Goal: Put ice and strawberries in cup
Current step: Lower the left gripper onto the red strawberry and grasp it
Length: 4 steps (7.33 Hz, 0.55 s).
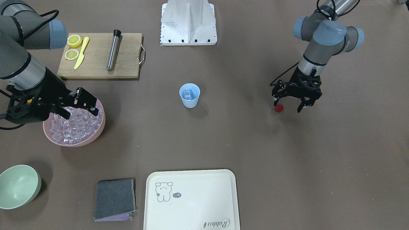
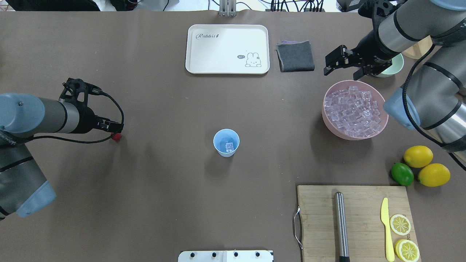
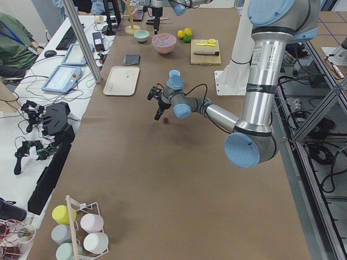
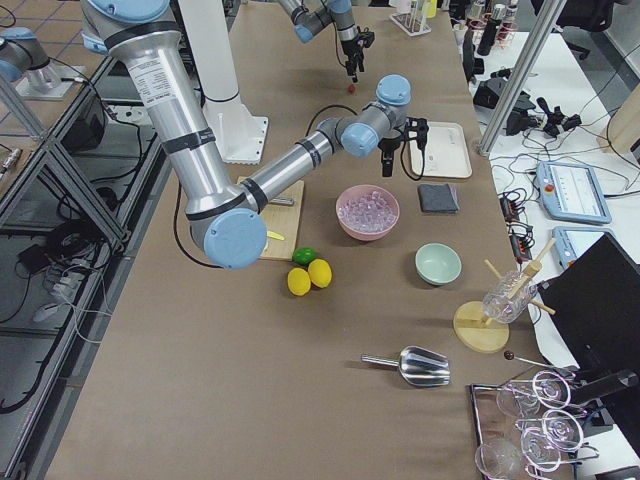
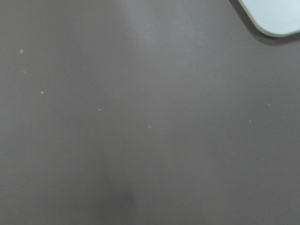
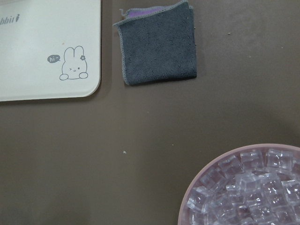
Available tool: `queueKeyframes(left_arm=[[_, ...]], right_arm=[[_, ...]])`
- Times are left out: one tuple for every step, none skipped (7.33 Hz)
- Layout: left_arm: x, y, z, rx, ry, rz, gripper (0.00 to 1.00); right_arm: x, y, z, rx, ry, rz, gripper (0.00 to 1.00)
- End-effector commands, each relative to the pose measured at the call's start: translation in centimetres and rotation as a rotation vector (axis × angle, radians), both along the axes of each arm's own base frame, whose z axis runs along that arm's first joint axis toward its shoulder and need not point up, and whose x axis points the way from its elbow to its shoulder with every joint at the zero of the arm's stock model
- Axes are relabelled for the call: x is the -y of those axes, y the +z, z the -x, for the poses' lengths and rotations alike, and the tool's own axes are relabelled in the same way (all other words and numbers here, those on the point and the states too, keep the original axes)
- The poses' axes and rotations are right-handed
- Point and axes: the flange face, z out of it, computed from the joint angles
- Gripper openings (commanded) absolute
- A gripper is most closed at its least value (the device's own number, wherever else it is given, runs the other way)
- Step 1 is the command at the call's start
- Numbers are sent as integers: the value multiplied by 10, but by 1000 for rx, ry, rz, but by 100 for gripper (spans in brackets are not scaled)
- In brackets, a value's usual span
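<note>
The light blue cup (image 1: 189, 95) stands upright mid-table with one ice cube in it; it also shows in the overhead view (image 2: 226, 142). Many clear ice cubes (image 1: 78, 124) fill a pink bowl (image 2: 329, 122). The small dark red strawberry (image 1: 279, 108) lies on the table. My left gripper (image 1: 288, 105) is open just above the table, and the strawberry (image 2: 116, 137) lies by one fingertip, between the fingers. My right gripper (image 1: 81, 112) is open and empty, well above the bowl of ice. No fingers show in either wrist view.
A cutting board (image 2: 320, 225) holds lemon slices, a yellow knife and a steel muddler. Two lemons and a lime (image 2: 402, 174) lie beside it. A cream tray (image 2: 204, 54), a grey cloth (image 2: 295, 55) and a pale green bowl (image 1: 19, 187) lie along the far side.
</note>
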Motion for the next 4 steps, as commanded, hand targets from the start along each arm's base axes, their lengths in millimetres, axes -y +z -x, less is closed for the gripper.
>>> queueKeyframes(left_arm=[[-3,9,-13,12,19,11,97],[-7,13,-19,18,29,16,97],[-6,19,-21,27,32,22,97],[-7,19,-22,27,38,24,97]], right_arm=[[0,1,0,-1,0,1,100],[0,2,0,-1,0,2,100],[0,2,0,-1,0,2,100],[0,2,0,-2,0,4,100]])
